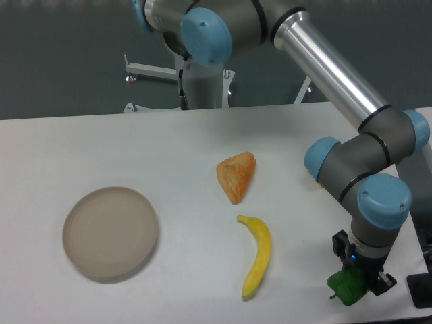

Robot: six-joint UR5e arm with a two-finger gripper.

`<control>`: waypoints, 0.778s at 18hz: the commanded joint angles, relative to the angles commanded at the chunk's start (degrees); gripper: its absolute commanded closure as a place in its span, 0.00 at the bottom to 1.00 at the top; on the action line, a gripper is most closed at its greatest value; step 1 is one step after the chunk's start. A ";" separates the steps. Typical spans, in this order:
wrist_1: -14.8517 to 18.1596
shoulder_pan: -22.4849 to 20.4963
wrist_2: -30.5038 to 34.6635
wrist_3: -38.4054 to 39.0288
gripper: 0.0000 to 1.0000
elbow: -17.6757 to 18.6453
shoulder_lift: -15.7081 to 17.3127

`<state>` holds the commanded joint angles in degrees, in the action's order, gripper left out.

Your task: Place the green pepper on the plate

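Observation:
The green pepper (347, 287) is at the front right of the view, a glossy bright-green lump right under the arm's wrist. My gripper (354, 282) stands directly over it with its dark fingers down around the pepper, and how far they close is hidden by the wrist. Whether the pepper rests on the table or hangs above it is unclear. The plate (111, 233), a round beige-tan dish with a low rim, lies far off at the front left with nothing on it.
A yellow banana (257, 256) lies between pepper and plate, front centre. An orange wedge-shaped food piece (237, 175) sits behind it mid-table. A dark object (422, 291) is at the right edge. The arm's links cross the right side above the table.

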<state>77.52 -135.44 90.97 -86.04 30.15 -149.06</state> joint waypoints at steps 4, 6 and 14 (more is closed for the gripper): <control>-0.09 0.00 -0.44 0.26 0.62 0.09 0.17; 0.00 0.00 -0.44 0.35 0.62 0.18 0.18; 0.00 0.00 -0.88 0.88 0.62 0.26 0.26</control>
<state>77.52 -135.44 90.09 -85.17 30.41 -148.80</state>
